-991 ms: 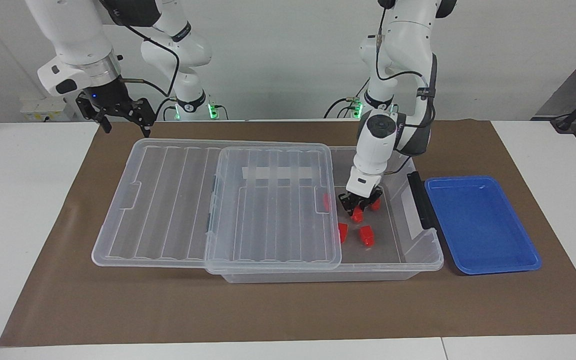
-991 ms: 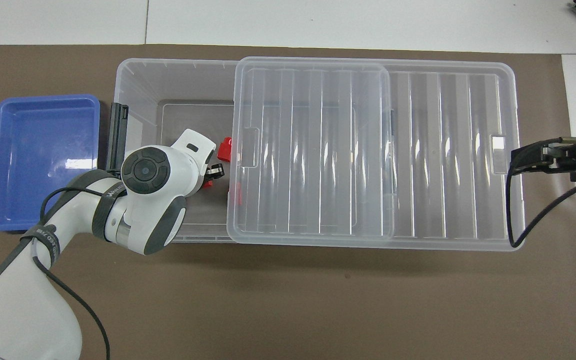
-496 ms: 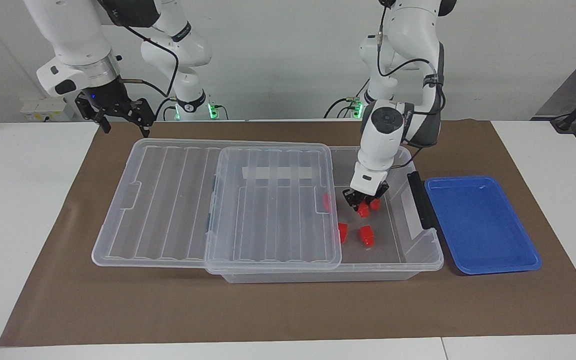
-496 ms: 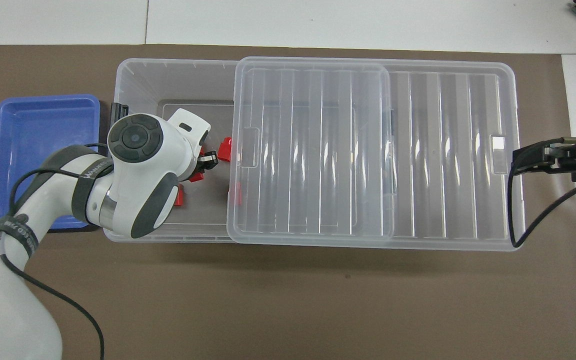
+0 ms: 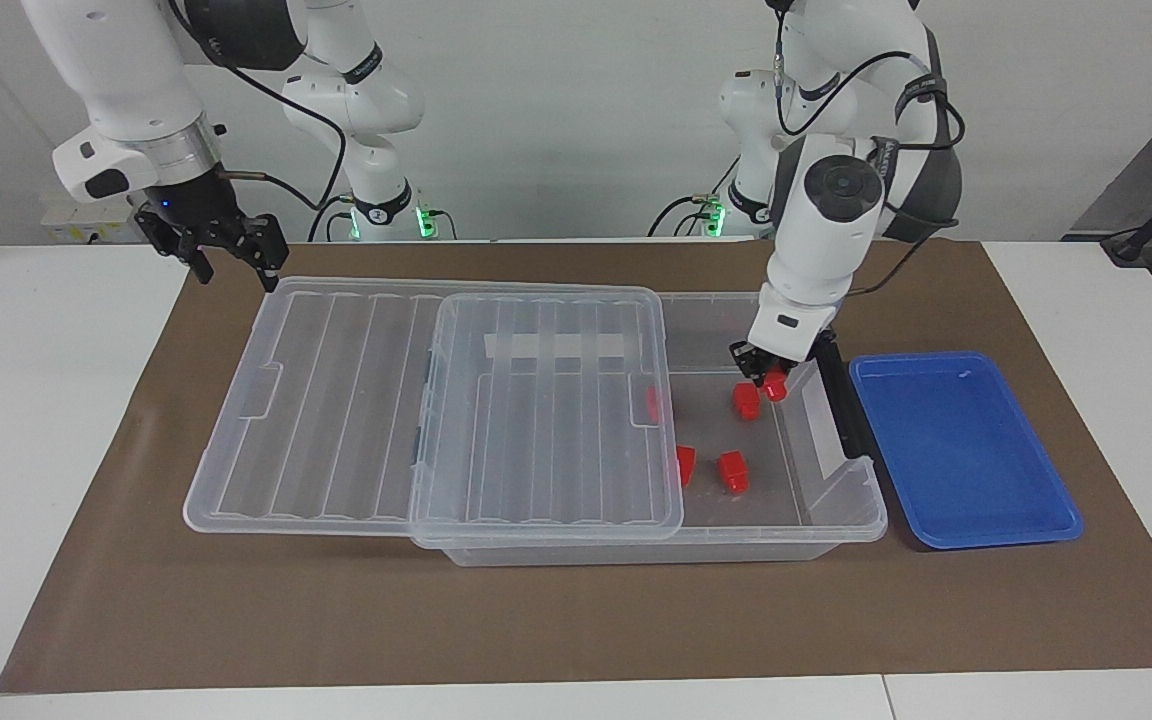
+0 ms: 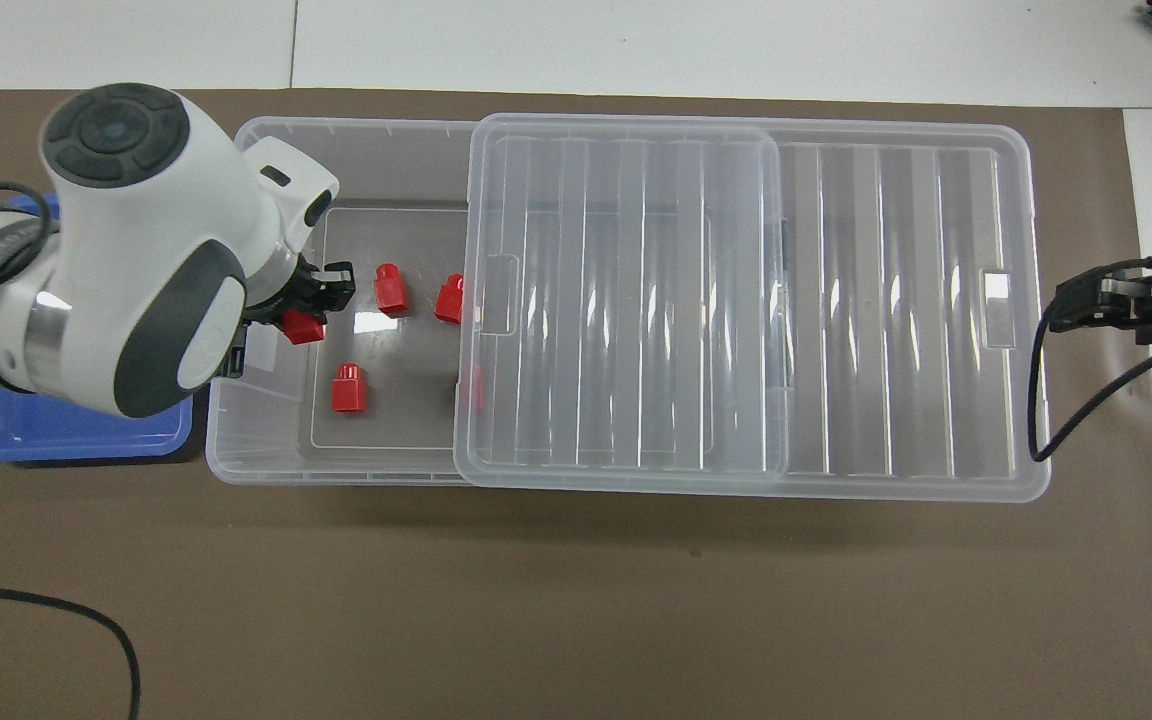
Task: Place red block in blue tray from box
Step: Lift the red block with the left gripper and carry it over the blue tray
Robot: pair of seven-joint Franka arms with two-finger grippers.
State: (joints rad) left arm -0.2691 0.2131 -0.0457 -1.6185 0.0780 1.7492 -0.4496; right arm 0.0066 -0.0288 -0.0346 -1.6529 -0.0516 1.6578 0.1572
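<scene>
My left gripper is shut on a red block and holds it raised over the open end of the clear box, close to the wall beside the blue tray. In the overhead view the gripper and its block show there too, and my arm covers most of the tray. Loose red blocks lie on the box floor; another shows through the lid. My right gripper waits open over the mat beyond the middle of the box's edge at the right arm's end.
The ribbed clear lid covers the box's middle and the part toward the right arm's end. A black latch stands on the box wall next to the tray. A brown mat lies under everything.
My left gripper has risen from the box floor with a red block and moved toward the blue tray's end. My right gripper has shifted slightly toward the right arm's end.
</scene>
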